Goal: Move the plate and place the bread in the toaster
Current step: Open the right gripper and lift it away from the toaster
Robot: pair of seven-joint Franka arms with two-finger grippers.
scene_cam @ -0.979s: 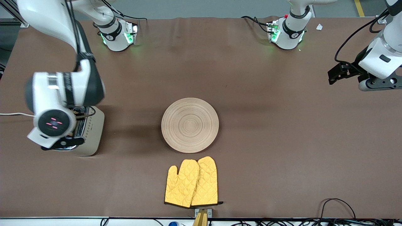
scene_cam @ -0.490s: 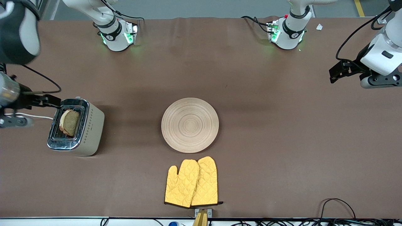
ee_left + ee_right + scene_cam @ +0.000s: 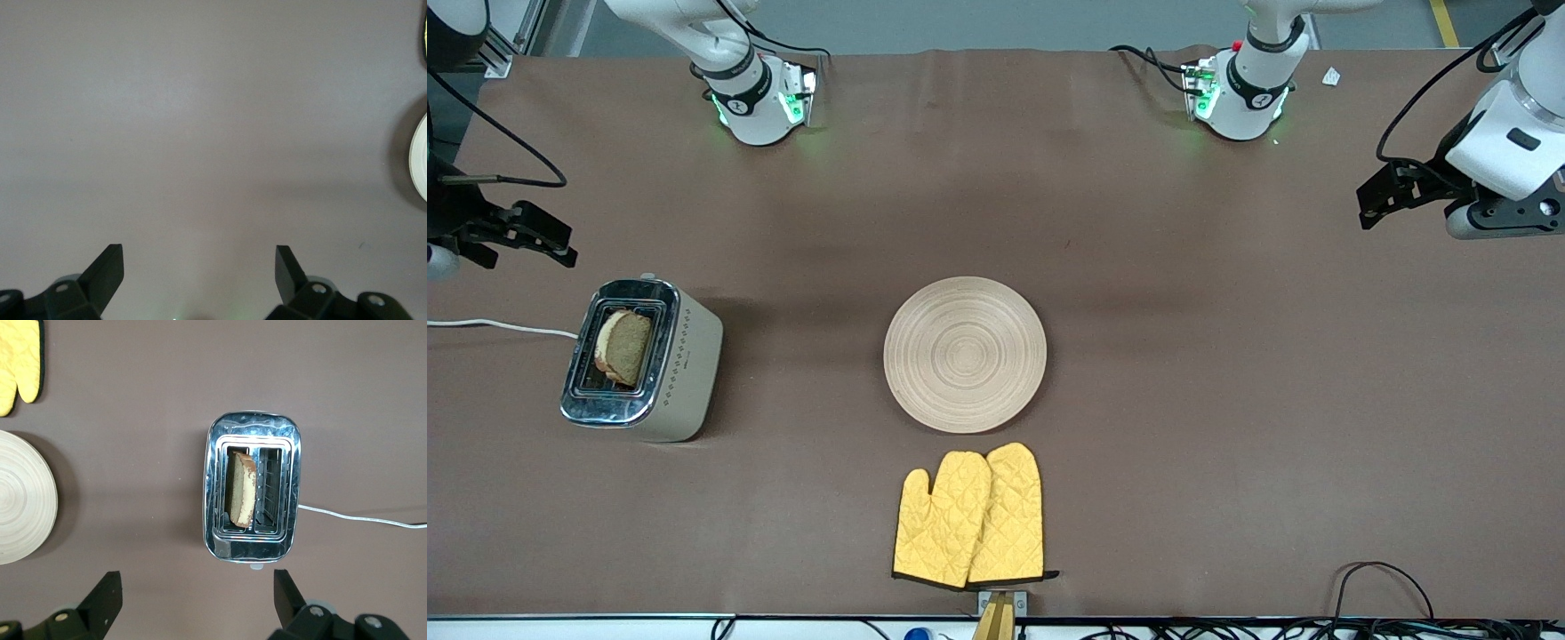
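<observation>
The toaster [image 3: 660, 363] stands toward the right arm's end of the table, its white cord [image 3: 498, 325] running off the edge. The bread [image 3: 624, 346] stands in one of its slots, its top sticking out; the right wrist view shows it [image 3: 241, 488] in the toaster [image 3: 253, 540]. The plate [image 3: 965, 354] lies empty at the table's middle. My right gripper [image 3: 560, 245] is open and empty, in the air over the table beside the toaster. My left gripper [image 3: 1368, 206] is open and empty over the left arm's end of the table.
A pair of yellow oven mitts [image 3: 969, 520] lies nearer the front camera than the plate. The right wrist view shows the plate [image 3: 20, 497] and the mitts [image 3: 20, 360]. The left wrist view shows bare table and the plate's rim [image 3: 420, 163].
My right arm has lifted off the toaster and drawn back toward the table's end. The bread now shows standing in the slot. The left arm has barely moved.
</observation>
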